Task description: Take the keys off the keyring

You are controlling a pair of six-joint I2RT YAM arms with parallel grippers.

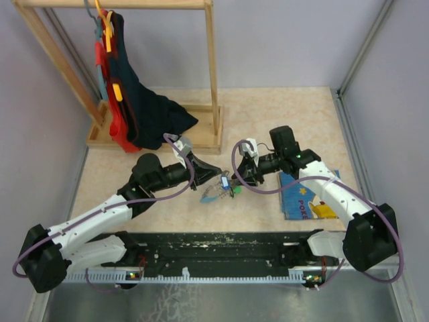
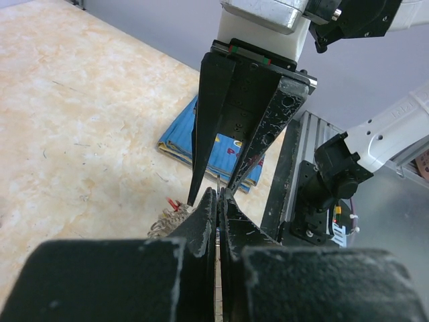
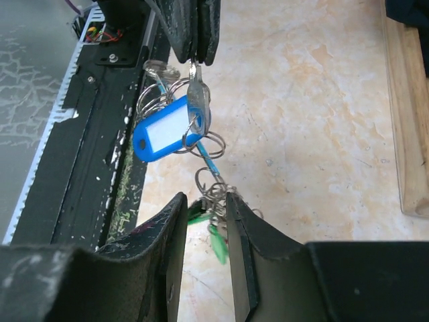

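Note:
The keyring hangs in the air between my two grippers at the table's middle (image 1: 224,186). My left gripper (image 2: 219,196) is shut on a silver key (image 3: 195,94); its fingertips also show at the top of the right wrist view (image 3: 196,47). A blue plastic tag (image 3: 167,131) and several silver rings hang at that key. A short blue link (image 3: 209,159) runs taut to a cluster of rings (image 3: 216,193) between the open tips of my right gripper (image 3: 204,201). Green keys (image 3: 216,241) dangle below it. A red key head (image 2: 173,203) and grey chain (image 2: 167,220) show beside the left fingers.
A blue printed cloth (image 1: 305,198) lies at the right, under the right arm, and also shows in the left wrist view (image 2: 224,151). A wooden clothes rack (image 1: 213,80) with dark and red garments (image 1: 144,111) stands at the back left. The black base rail (image 1: 214,245) runs along the near edge.

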